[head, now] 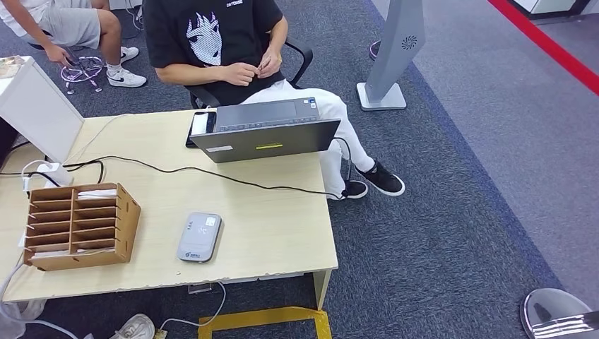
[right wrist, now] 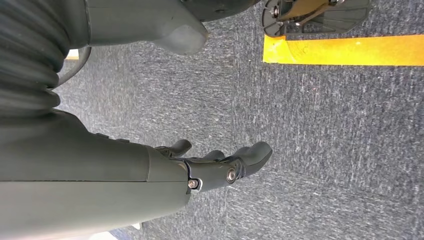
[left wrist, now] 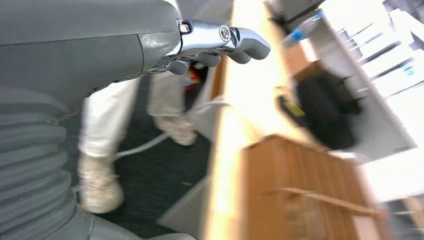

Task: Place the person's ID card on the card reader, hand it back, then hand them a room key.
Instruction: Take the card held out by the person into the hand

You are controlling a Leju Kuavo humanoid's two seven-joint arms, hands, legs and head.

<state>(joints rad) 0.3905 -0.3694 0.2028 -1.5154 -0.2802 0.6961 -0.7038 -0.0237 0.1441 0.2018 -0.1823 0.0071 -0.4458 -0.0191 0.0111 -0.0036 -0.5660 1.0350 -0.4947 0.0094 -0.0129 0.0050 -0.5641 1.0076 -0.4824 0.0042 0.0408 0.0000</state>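
My left hand (left wrist: 220, 47): it hangs beside the table's near edge; my fingers are stretched out and nothing shows between them. The picture here is blurred.
My right hand (right wrist: 220, 165): it hangs over the grey carpet (right wrist: 325, 150), fingers stretched out and slightly apart, holding nothing.
Card reader (head: 199, 237): a small grey device lying flat on the wooden table (head: 268, 219), toward the near edge, just right of the wooden slotted rack (head: 79, 226). Nothing lies on it.
ID card: I cannot make out a card; the person's hands (head: 253, 69) are held together at the lap and something small may be in them, too small to tell.
Room key: flat pale pieces sit in the rack's slots; whether they are keys I cannot tell.
Person (head: 233, 49): seated on a chair at the far side of the table, black printed shirt, white trousers, black shoes.
Laptop (head: 267, 131): grey, at the far edge in front of the person, with a phone (head: 202, 126) touching its left side.
Cable (head: 212, 173): black, running across the table from the left side to the right edge.
Second person (head: 70, 28): seated far left, in grey shorts and white shoes.
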